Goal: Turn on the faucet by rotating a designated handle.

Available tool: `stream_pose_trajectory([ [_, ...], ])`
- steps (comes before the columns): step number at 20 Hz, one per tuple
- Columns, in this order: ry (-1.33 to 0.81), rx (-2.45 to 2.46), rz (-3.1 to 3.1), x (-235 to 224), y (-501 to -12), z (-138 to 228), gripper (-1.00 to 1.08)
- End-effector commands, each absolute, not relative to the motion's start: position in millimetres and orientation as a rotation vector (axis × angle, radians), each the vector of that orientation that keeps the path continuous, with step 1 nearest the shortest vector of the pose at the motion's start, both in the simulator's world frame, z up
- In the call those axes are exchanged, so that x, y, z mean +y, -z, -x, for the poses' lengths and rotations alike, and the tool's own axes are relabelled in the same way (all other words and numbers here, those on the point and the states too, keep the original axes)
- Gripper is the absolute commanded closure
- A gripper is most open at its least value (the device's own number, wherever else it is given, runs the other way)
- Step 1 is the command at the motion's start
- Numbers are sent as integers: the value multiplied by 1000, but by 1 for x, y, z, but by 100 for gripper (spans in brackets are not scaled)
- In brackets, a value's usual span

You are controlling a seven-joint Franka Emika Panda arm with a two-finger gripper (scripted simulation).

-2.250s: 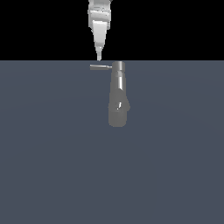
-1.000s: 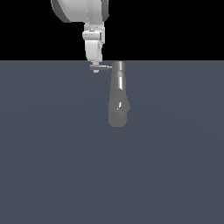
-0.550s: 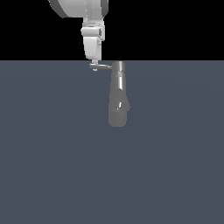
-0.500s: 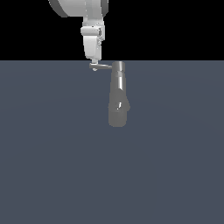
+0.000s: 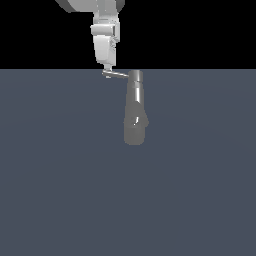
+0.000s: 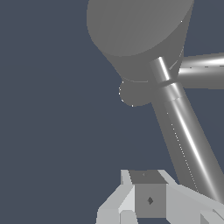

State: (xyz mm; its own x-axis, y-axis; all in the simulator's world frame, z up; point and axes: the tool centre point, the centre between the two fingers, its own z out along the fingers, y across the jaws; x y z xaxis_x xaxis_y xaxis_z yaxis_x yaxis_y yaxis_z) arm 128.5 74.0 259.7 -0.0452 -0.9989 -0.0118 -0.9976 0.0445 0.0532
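Observation:
The faucet [image 5: 135, 107] is a grey cylinder with a bright streak that widens to a rounded end. The handle [image 5: 116, 74], a thin grey rod, sticks out from its narrow end toward the exterior view's left, slightly slanted. My white gripper [image 5: 107, 68] hangs straight down from above, shut, with its tip touching the rod's free end and nothing held between the fingers. In the wrist view the faucet [image 6: 140, 30] fills the far part of the picture. The handle [image 6: 188, 135] runs from it to beside my gripper [image 6: 148, 194].
A flat dark blue-grey floor [image 5: 60, 175] spreads under and around the faucet. Black background lies behind the arm. Nothing else is in view.
The gripper has come down and shifted toward the exterior view's left, onto the handle's free end. The handle, level before, now slants slightly. Little has moved in the last half second.

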Motion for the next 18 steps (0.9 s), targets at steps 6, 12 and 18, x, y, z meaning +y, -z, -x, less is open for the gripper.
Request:
stream_pose_trajectory([
  [6,83,-2240,-2153,79,-266,-109,108],
  [12,83,-2240,-2153,80,-272,-97,108],
  [18,68,-2256,-2147,62,-280,-91,108],
])
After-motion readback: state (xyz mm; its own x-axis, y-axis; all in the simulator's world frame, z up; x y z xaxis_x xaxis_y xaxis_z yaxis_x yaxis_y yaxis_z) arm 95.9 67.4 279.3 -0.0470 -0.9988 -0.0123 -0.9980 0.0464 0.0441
